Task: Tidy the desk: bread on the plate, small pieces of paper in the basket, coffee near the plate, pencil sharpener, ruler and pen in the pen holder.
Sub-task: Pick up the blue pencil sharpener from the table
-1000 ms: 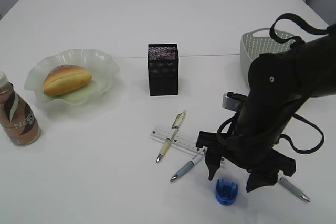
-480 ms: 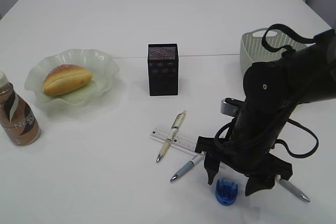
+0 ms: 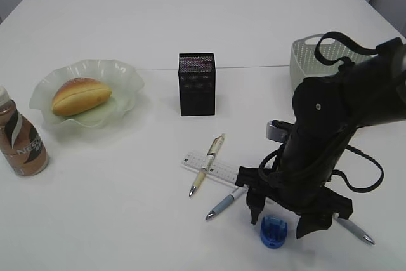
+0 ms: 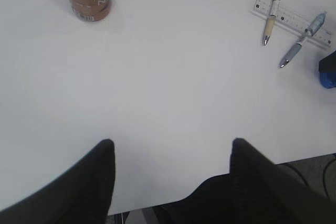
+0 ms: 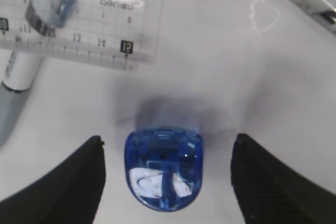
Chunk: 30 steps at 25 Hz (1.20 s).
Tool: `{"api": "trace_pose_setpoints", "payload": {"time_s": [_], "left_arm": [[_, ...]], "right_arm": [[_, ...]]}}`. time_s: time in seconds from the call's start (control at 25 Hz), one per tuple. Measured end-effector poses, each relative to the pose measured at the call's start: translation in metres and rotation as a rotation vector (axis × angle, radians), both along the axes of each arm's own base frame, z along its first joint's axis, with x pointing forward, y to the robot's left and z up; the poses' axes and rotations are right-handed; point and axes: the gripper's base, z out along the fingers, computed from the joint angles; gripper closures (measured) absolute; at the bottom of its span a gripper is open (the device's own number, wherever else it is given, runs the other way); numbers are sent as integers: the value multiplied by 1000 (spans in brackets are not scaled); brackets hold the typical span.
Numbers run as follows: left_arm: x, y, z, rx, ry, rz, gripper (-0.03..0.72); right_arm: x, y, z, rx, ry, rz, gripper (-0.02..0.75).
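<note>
Right claw (image 5: 165, 174) spread astride the blue pencil sharpener (image 5: 163, 167), no contact.

bread (image 3: 80, 95) on plate (image 3: 124, 75) | coffee (image 3: 21, 138) left | pen holder (image 3: 196, 84) centre

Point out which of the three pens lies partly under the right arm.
The silver-grey pen, right of the blue pencil sharpener: only its tip end pokes out beyond the right gripper. The cream pen and pale blue pen lie across the ruler.
</note>
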Motion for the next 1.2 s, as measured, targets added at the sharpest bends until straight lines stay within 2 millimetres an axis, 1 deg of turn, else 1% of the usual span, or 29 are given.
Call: {"api": "trace_pose_setpoints", "payload": {"time_s": [1.0, 1.2], "left_arm": [[0, 0, 0, 0, 0, 0, 191], [0, 0, 0, 0, 0, 0, 191]], "right_arm": [[0, 0, -3, -4, 7, 0, 162], [0, 0, -7, -8, 18, -1, 162]]}}
